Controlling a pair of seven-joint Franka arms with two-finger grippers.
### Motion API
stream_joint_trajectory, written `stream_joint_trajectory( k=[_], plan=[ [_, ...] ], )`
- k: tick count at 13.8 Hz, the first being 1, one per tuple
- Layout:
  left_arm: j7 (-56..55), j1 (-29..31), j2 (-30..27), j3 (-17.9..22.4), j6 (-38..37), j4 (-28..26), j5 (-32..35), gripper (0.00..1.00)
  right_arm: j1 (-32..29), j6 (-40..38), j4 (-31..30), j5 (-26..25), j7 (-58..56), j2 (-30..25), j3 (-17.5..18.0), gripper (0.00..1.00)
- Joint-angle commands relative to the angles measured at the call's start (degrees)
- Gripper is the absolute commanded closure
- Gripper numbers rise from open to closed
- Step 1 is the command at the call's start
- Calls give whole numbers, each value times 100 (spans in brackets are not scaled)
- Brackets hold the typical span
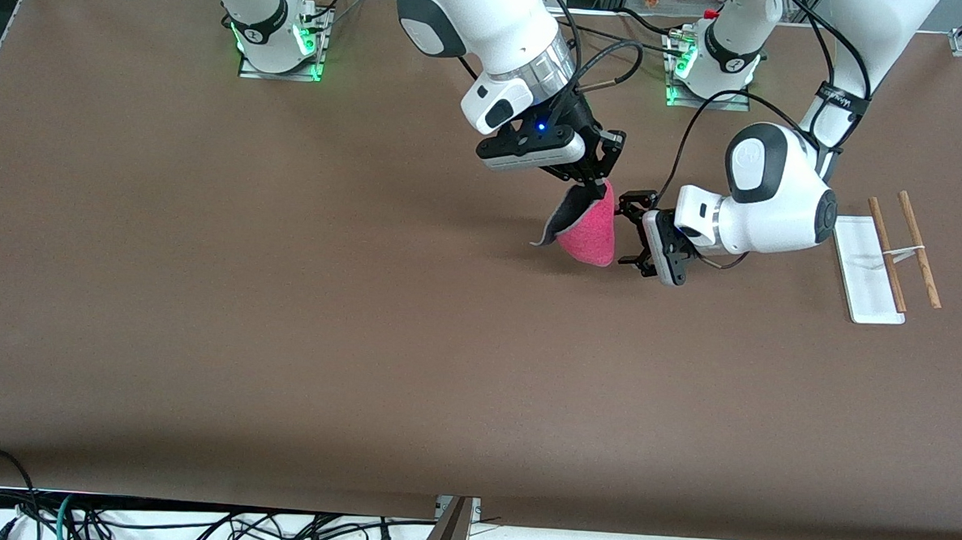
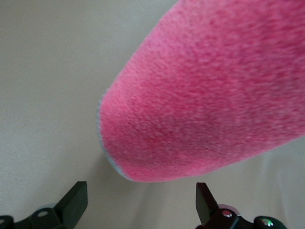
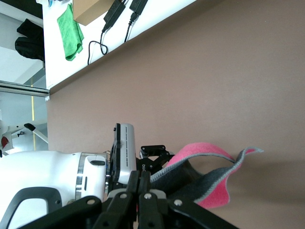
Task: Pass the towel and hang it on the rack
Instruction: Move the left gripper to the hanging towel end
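Note:
The pink-red towel hangs in the air over the middle of the table, its dark grey underside turned toward the right arm's end. My right gripper is shut on its top edge. In the right wrist view the shut gripper pinches the grey-edged cloth. My left gripper is open, level with the towel on its pink side. In the left wrist view the towel hangs just ahead of the open gripper, not between its fingers. The rack stands at the left arm's end.
The rack's two brown rods stick out over its white base toward the table's end. The brown table lies bare below the towel. Cables hang along the front edge.

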Motion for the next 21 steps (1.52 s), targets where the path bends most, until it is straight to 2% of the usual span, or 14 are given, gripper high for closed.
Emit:
stream_joint_trajectory(
  k=[1,11,12,15,16,20,21],
  plan=[
    [223,-73,16,-37,226,-31,-147,0,15,40,100,-6,92,53,32,100],
    [232,-416,280,-72,991,40,-147,0,15,31,100,-6,75,53,32,100],
    [232,-416,280,-72,992,48,-138,3,15,31,100,-6,66,45,24,100],
    [240,-416,280,-72,992,57,-94,47,15,40,100,-6,57,53,23,100],
    [240,-416,280,-72,992,66,-86,52,15,40,100,-6,66,53,23,100],
    [232,-416,280,-63,1000,75,-85,51,15,40,100,-14,48,80,23,100],
    [232,-416,280,-63,1000,118,-85,43,15,40,100,-14,40,80,23,100]
  ],
)
